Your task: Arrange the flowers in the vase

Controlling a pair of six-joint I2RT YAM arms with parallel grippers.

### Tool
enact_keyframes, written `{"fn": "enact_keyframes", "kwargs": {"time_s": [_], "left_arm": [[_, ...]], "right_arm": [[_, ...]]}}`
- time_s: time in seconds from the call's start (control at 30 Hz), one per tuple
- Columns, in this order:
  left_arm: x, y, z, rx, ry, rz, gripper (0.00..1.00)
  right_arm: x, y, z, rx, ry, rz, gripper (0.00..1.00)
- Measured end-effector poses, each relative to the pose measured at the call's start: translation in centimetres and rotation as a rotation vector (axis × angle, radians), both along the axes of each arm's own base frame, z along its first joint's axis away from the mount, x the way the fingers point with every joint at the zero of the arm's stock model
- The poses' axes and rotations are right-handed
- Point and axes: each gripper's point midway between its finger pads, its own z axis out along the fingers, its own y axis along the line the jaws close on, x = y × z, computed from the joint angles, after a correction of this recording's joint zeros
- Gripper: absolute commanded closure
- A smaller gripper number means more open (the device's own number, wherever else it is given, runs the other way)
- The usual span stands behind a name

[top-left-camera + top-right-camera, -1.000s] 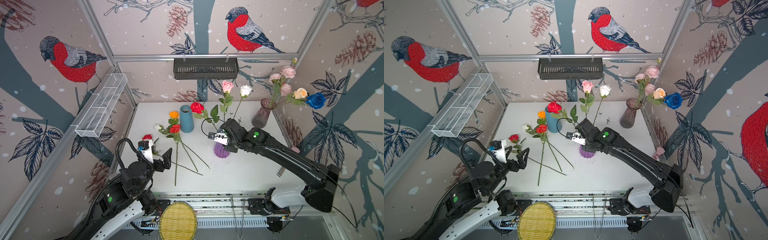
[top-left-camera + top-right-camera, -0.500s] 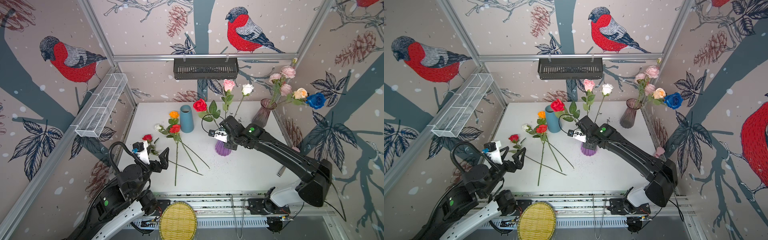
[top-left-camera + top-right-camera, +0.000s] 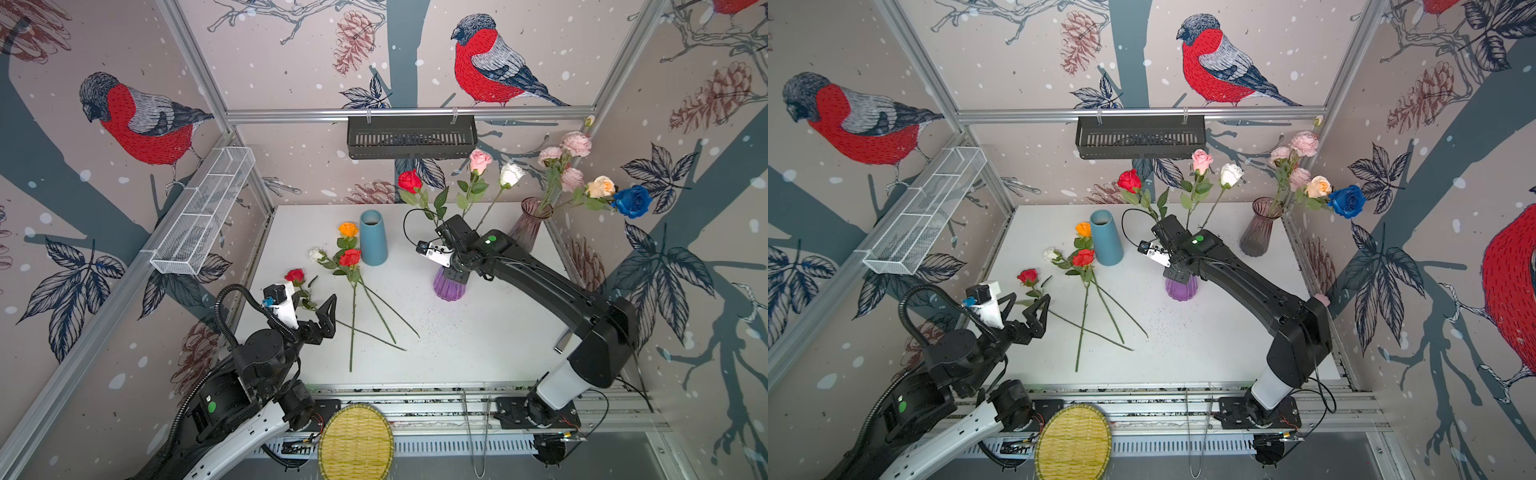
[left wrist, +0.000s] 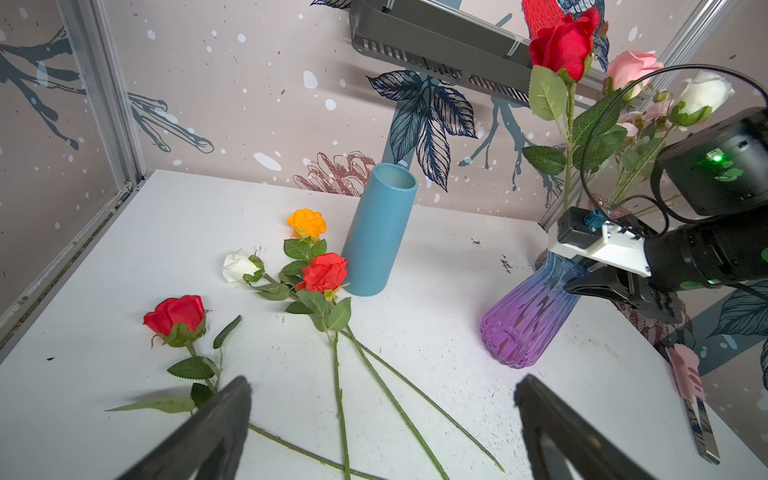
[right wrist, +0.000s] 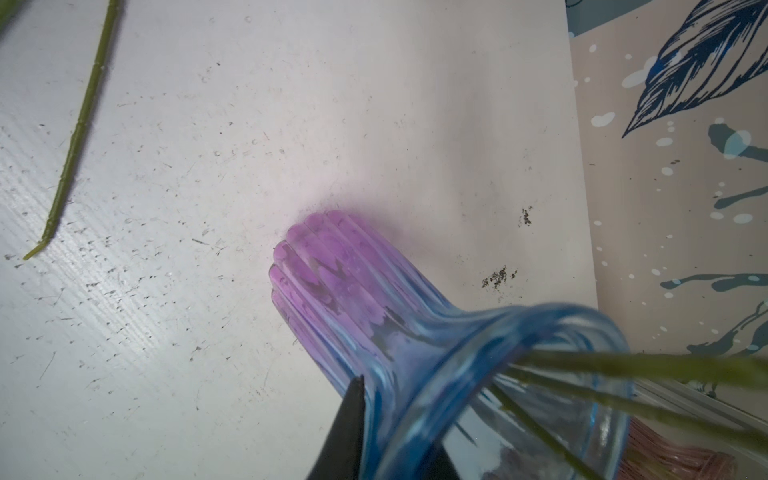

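Left fingers (image 4: 216, 424) spread over red rose (image 4: 176, 313); right fingers (image 5: 349, 424) at vase (image 5: 332, 282) rim

Black shelf (image 3: 411, 137), wire basket (image 3: 203, 216), perhaps mat (image 3: 355, 442)

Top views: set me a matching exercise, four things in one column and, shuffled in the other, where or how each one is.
Things
1. blue rose
2. orange rose
3. pink rose
4. blue cylinder vase

Places or states
A. standing in the purple vase
B. upright on the table, no flowers in it
C. lying on the table beside the blue cylinder vase
D. in the smoky glass vase at the back right

Pairs: 1-D, 2-C, 3-A, 4-B.
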Motion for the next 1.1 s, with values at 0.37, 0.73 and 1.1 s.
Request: {"fn": "enact_keyframes", "kwargs": {"time_s": [0.37, 0.73, 1.1], "left_arm": [[0.0, -0.1, -0.3, 0.003, 0.004, -0.005, 0.02], [0.0, -0.5, -0.7, 0.01, 0.014, -0.023, 0.02], [0.0, -0.6, -0.8, 0.029, 0.011, -0.03, 0.02]], "right_arm": [[5.5, -0.9, -0.2, 0.043, -0.01, -0.117, 0.83], [11.0, -3.0, -0.2, 0.078, -0.036, -0.218, 0.85], [14.0, -3.5, -1.0, 0.123, -0.023, -0.245, 0.76]]}}
